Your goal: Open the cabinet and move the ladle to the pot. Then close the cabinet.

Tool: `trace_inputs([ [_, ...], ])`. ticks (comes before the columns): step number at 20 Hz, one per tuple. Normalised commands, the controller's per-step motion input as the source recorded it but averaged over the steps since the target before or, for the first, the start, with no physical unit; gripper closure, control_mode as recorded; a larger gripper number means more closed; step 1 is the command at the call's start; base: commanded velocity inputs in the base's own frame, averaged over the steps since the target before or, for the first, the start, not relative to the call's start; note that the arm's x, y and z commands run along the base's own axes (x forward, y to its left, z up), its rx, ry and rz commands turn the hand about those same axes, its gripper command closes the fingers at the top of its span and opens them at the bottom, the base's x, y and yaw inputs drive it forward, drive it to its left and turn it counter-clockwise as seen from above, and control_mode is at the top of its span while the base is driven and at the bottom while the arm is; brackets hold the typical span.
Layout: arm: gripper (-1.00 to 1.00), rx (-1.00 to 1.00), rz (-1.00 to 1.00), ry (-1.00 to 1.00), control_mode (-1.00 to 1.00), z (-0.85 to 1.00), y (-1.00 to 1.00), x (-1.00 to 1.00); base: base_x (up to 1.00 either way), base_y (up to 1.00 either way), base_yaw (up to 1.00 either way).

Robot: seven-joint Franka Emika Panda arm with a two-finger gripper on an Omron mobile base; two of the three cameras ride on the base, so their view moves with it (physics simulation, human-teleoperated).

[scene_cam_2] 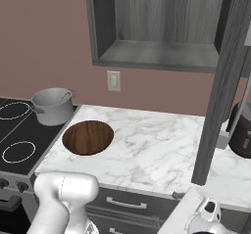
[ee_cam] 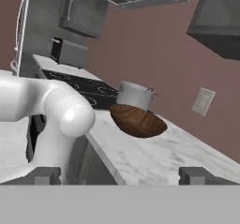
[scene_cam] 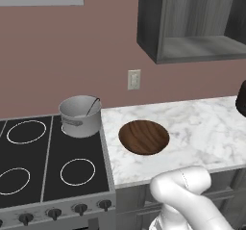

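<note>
Cabinet (scene_cam_2: 162, 30): it is hanging open above the tabletop, its shelf lying bare, and its door (scene_cam_2: 223, 81) is swinging out edge-on at the right of the right base view.

Ladle (scene_cam: 92, 106): you are seeing its thin dark handle leaning out of the pot, against the rim; the bowl is sitting hidden down inside, so judge the transfer as done.

Pot (scene_cam: 80, 116): it is standing on the stove (scene_cam: 48, 161), at the back corner nearest the tabletop (scene_cam: 202, 133), just beside the wooden bowl (scene_cam: 143, 136) but not touching it.

Fingers (ee_cam: 49, 175): they are standing wide apart and gripping nothing; in the hand view the two tips are rising at the bottom edge, pointing across the tabletop toward the wooden bowl and the pot.

Step in hand: you are most likely setting up to close the cabinet, the only part of the task that is looking unfinished.

Doing it well: you are wanting to bring the hand up and round to the outer face of the door, well clear of its lower corner, then push flat and steadily toward the carcass.

Watching for: the dark appliance (scene_cam_2: 242, 130) is sitting near the door on the tabletop, so you are needing to keep the elbow high while swinging past it.
</note>
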Motion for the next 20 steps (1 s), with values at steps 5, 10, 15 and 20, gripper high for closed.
trace_inputs([
  [5,-1.0,0.0,0.02,-0.19,-1.0,0.22,-0.49,-0.33,0.0,0.0,0.0],
  [10,-1.0,0.0,0.05,-0.21,-1.0,0.38,-0.33,-0.38,0.0,0.0,0.0],
  [15,-1.0,-0.06,0.07,-0.24,-1.0,0.64,-0.14,-0.18,0.0,0.0,0.0],
  [20,-1.0,-0.07,0.1,-0.22,-1.0,0.81,-0.05,-0.01,0.0,0.0,0.0],
])
